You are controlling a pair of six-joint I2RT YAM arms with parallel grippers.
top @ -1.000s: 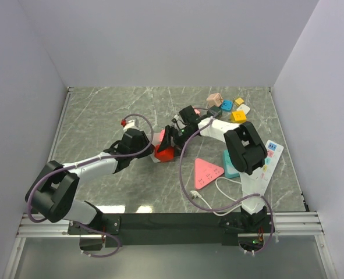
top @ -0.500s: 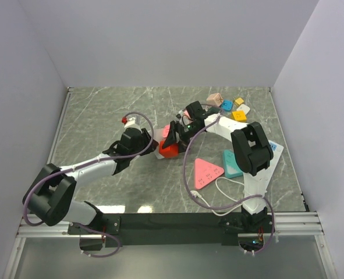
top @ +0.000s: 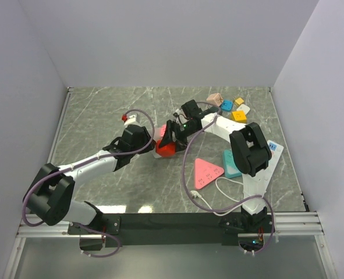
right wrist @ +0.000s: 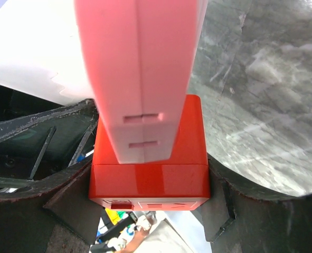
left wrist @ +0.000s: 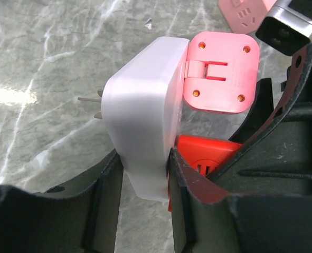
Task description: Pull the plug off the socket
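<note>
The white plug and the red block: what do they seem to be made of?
The white plug: probably moulded plastic, smooth and matt, with rounded edges. The red block: probably hard plastic, fairly glossy, since its face shows reflections.

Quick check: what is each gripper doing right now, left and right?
The left gripper is closed on the white adapter.
The right gripper is closed on the red block.

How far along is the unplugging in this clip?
Done: both grips are set, left gripper shut on the white adapter, right gripper shut on the red block. In hand: apparently the pull apart. Remaining: separation; in the left wrist view the red block butts against the white adapter, no gap showing.
</note>
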